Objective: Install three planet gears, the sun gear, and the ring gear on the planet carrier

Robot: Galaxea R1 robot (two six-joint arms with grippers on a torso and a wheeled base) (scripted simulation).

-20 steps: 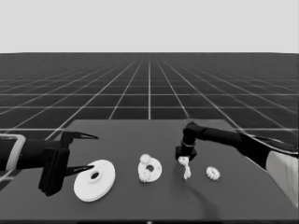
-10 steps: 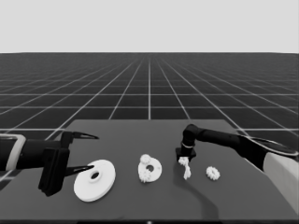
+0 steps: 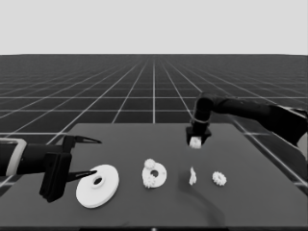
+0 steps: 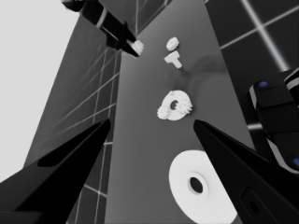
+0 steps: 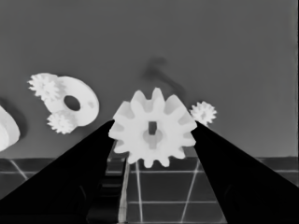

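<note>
Gears are going onto the smaller round part (image 3: 155, 174) one at a time, and the right gripper (image 3: 196, 139) hangs above the table at about one o'clock from that part, its two fingers pinching a toothed gear (image 5: 153, 127) by opposite edges so the bore faces outward (a grip that would let it drop flat onto a peg, by the look of it). Two gears (image 3: 149, 163) already sit on the smaller round part, one at its twelve o'clock edge and one at six o'clock, so the carried gear would be the third to go on. Below the raised gripper, at three o'clock from the smaller round part, lies the thin white piece (image 3: 192, 176), and just beyond it, again toward three o'clock, another loose gear (image 3: 219, 178) rests on the dark table (image 3: 240, 202). The larger round part (image 3: 97, 185) lies at nine o'clock, untouched, since it goes on last and would cover the gears. The left gripper (image 3: 81, 157) waits at the table's left end, fingers spread wide and holding nothing, beside that larger part.
</note>
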